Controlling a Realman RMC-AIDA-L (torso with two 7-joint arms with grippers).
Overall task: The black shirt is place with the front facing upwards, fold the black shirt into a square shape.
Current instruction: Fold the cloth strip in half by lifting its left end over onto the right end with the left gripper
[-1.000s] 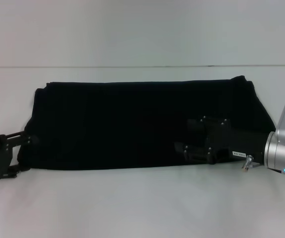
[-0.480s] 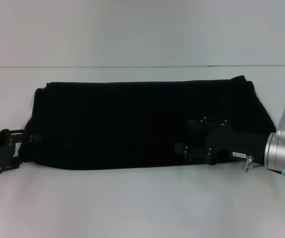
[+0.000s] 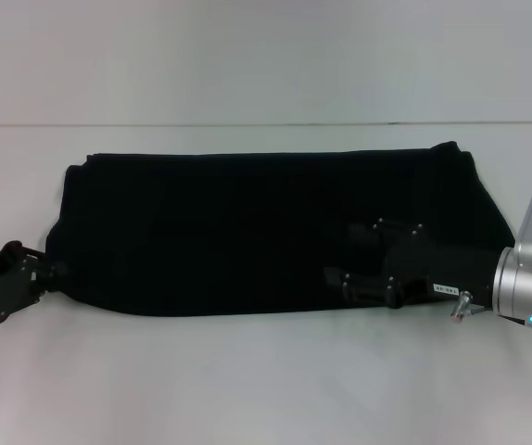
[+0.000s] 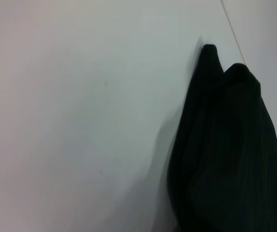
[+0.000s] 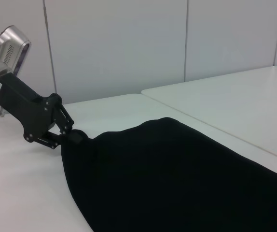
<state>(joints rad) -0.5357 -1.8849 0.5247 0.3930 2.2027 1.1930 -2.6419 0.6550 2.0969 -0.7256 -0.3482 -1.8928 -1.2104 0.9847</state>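
Near surface [image 3: 266, 389]: bare white top, nothing resting on it in front of the garment.

Right tool [image 3: 338, 278]: lies over the near right part of the black shirt [image 3: 247, 232], its dark fingers open, held some way above the cloth, black on black.

Left tool [image 3: 51, 271]: at the near left corner of the shirt. The right wrist view shows its fingers closing on a bunched tip of cloth [image 5: 73, 137], with the fabric drawn to a point there.

Black shirt: already folded into a long band, lying across the middle of the surface. Its long axis runs left to right, with one short end at each arm; no lettering or label is visible.

Governing relation: the band extends rightward from the left tool, which is closing on its left end, while the right tool sits well inside the right end. Judged from this layout, a square would require bringing one short end over along that left-right axis, and the left arm is best placed to carry its corner.

Far surface [image 3: 266, 139]: a seam line runs behind the shirt's far edge.
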